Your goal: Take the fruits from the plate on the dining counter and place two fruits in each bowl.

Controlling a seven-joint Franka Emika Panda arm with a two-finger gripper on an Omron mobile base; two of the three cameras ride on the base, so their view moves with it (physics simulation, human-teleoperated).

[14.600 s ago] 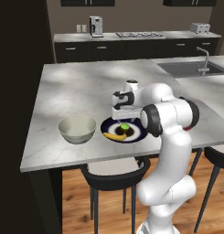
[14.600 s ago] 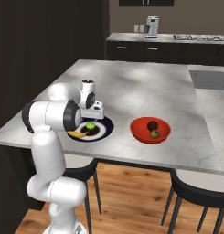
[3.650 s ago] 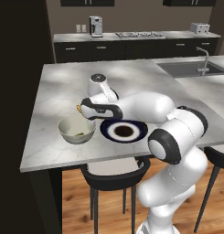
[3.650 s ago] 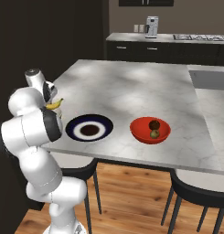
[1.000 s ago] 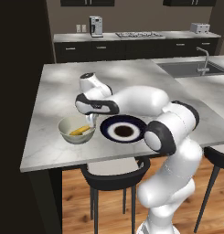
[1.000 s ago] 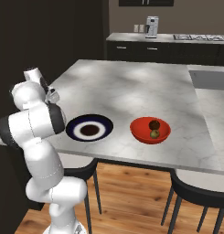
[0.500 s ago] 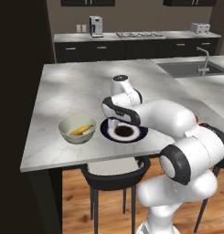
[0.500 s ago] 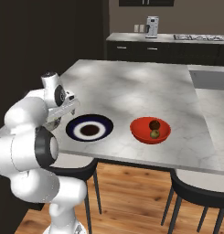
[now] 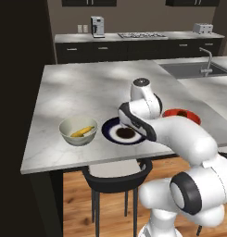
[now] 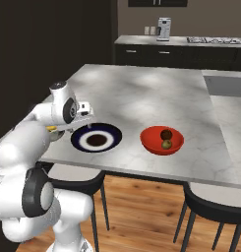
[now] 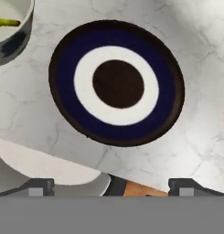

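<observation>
Directly above the navy-rimmed plate (image 11: 116, 83), the gripper (image 11: 111, 186) is held with its fingers wide apart and nothing between them. A banana (image 9: 82, 132) is seen in the pale bowl (image 9: 78, 131); two round fruits (image 10: 165, 138) lie in the red bowl (image 10: 162, 140) on the marbled dining counter (image 10: 156, 98).

We are in a home kitchen: a large pale marbled dining counter (image 9: 78, 88) with black round-seated stools (image 9: 116, 173) beneath it stands on a wooden plank floor (image 10: 141, 211). Behind it runs a dark-cabinet kitchen counter (image 9: 133, 44) carrying a silver coffee machine (image 9: 97, 26), and a steel sink with a tap (image 9: 205, 65) sits at the right.
</observation>
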